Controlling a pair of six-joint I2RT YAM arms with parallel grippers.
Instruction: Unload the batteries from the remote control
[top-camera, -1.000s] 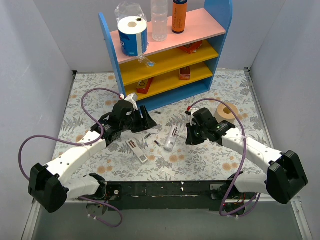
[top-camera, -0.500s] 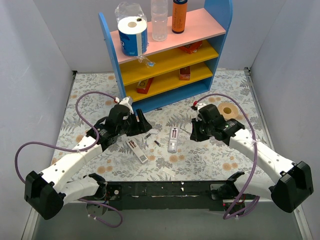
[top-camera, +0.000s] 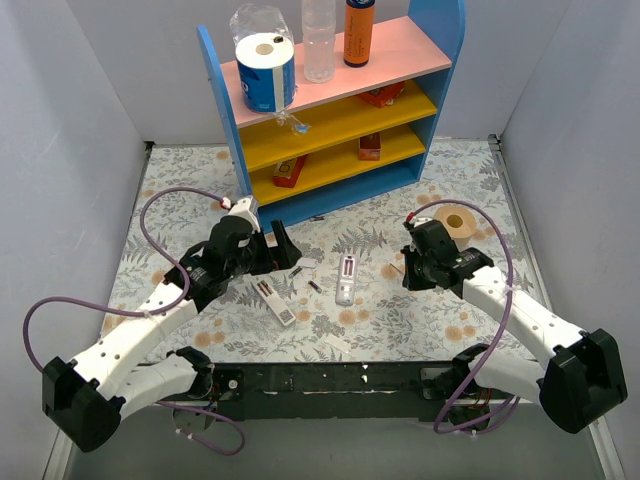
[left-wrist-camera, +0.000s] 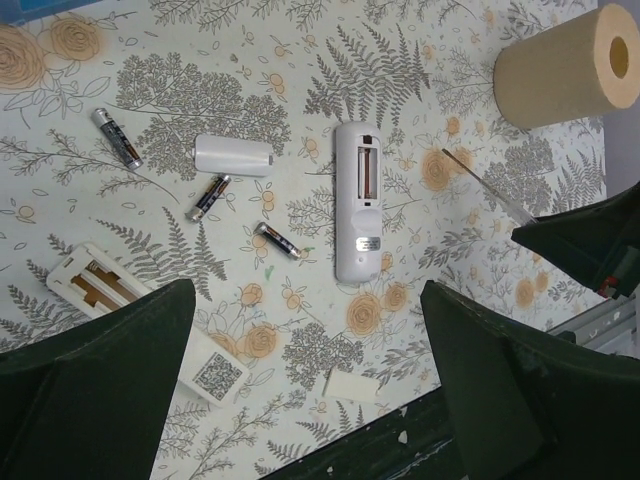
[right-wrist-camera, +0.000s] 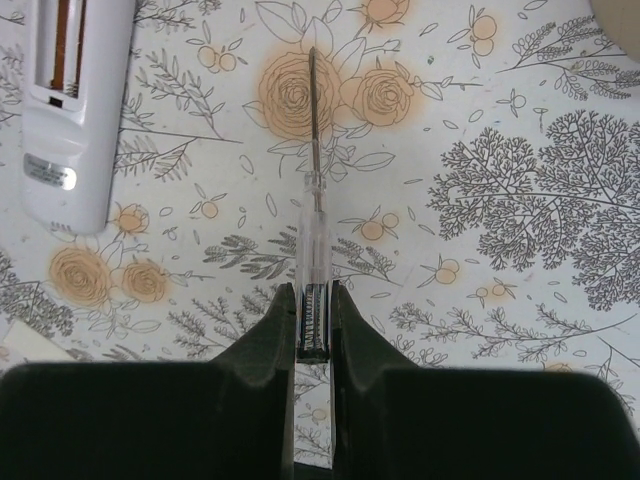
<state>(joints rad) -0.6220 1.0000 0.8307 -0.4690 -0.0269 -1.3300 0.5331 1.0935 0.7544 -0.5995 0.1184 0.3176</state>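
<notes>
White remote (top-camera: 346, 279) on floral table (top-camera: 180, 200), tiny dark batteries (top-camera: 314, 286) seemingly loose beside it

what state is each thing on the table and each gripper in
middle remote, face down, battery bay open and empty
left remote, battery bay open, looks empty
batteries, four out, lying loose
screwdriver, held by its clear handle
right gripper, shut on screwdriver
left gripper, open, empty
</notes>
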